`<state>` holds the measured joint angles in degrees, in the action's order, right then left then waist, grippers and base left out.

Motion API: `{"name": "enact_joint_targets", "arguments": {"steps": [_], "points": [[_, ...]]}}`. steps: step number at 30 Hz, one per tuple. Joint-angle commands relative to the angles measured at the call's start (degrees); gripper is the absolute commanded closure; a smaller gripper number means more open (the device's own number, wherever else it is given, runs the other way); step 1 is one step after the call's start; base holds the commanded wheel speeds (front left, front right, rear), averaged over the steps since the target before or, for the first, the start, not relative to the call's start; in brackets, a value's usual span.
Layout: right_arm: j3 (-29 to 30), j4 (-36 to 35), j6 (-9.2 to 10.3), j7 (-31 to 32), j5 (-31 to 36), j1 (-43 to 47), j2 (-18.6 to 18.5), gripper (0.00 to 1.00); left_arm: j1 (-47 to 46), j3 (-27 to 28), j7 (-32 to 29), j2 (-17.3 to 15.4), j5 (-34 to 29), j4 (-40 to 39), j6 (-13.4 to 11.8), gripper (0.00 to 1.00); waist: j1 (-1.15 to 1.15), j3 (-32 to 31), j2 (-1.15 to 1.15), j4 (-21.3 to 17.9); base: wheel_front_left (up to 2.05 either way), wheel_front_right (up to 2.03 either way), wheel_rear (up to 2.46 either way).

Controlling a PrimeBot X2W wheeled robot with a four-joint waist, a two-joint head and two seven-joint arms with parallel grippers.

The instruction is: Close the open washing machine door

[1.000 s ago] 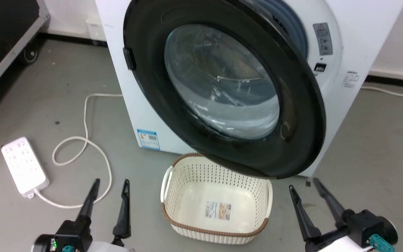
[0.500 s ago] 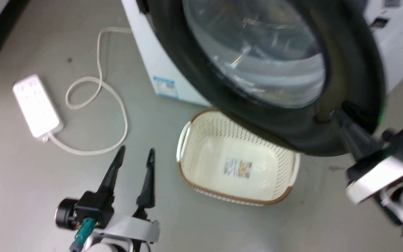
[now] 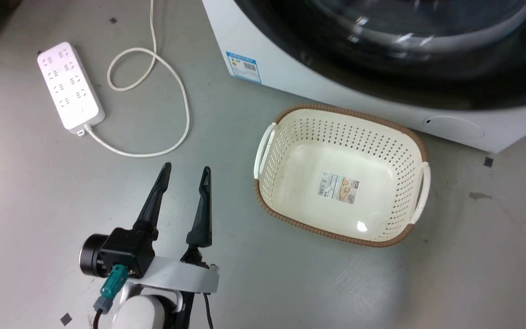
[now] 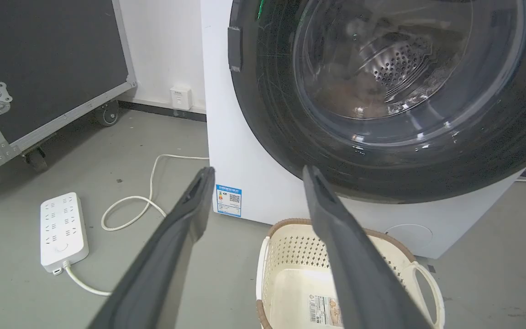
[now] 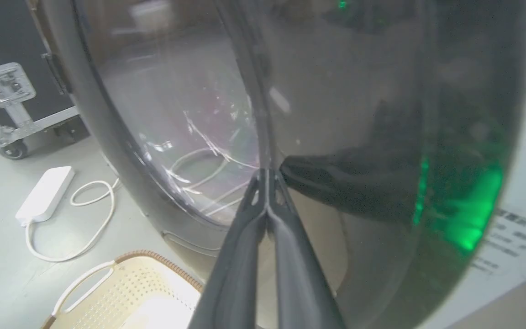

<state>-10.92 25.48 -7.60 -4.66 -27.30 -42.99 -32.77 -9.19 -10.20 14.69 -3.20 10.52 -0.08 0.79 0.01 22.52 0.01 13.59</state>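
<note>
One washing machine (image 4: 238, 155), one washing machine door (image 4: 267, 114) close against its front, one basket (image 3: 349, 112) below the door's lower edge, one power strip (image 3: 70, 87), my left gripper (image 3: 186, 167) spread over open floor (image 3: 39, 205), my right gripper (image 5: 267, 176) pressed together, tips at the door.

You see a large round glossy black washing machine door (image 4: 263, 114) with a clear glass bowl, and steel-grey dotted drum holes show through it. In the right wrist view a green glow streaks its black rim. The boxy white washing machine (image 4: 231, 151) carries a blue-and-white sticker (image 3: 243, 66). The cream plastic basket (image 3: 336, 112) is patterned with rows of holes and has a brown woven rim. The white power strip (image 3: 70, 87) and off-white cable (image 3: 153, 23) show against the plain grey floor (image 3: 30, 192). Your left gripper (image 3: 186, 167) has black fingers and a teal plug (image 3: 113, 278).
</note>
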Motion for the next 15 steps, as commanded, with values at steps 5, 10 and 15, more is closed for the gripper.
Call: {"name": "enact_joint_targets", "arguments": {"steps": [5, 10, 15], "points": [[3.9, 7.7, 0.11, 0.3, 0.0, -6.7, 0.9, 1.0, -1.5, 0.0, 0.3, 0.2, -0.2, 0.4, 0.5, 0.0, -0.01, 0.6, -0.01, 0.4, 0.0, 0.0, 0.0], [4.2, 12.3, 0.11, -0.8, 0.8, -9.2, 2.4, 1.0, -1.6, 0.4, 0.3, 0.3, -0.4, 0.9, 0.5, 0.0, -0.01, 0.0, -0.01, 0.0, 0.0, 0.0, 0.0], [2.3, 14.6, 0.11, -3.2, -0.1, -8.0, 3.7, 1.0, -1.0, 1.0, 0.3, 0.3, -0.6, 1.6, 0.9, 0.0, -0.01, -2.6, -0.01, -1.0, 0.0, 0.0, 0.0]]}}
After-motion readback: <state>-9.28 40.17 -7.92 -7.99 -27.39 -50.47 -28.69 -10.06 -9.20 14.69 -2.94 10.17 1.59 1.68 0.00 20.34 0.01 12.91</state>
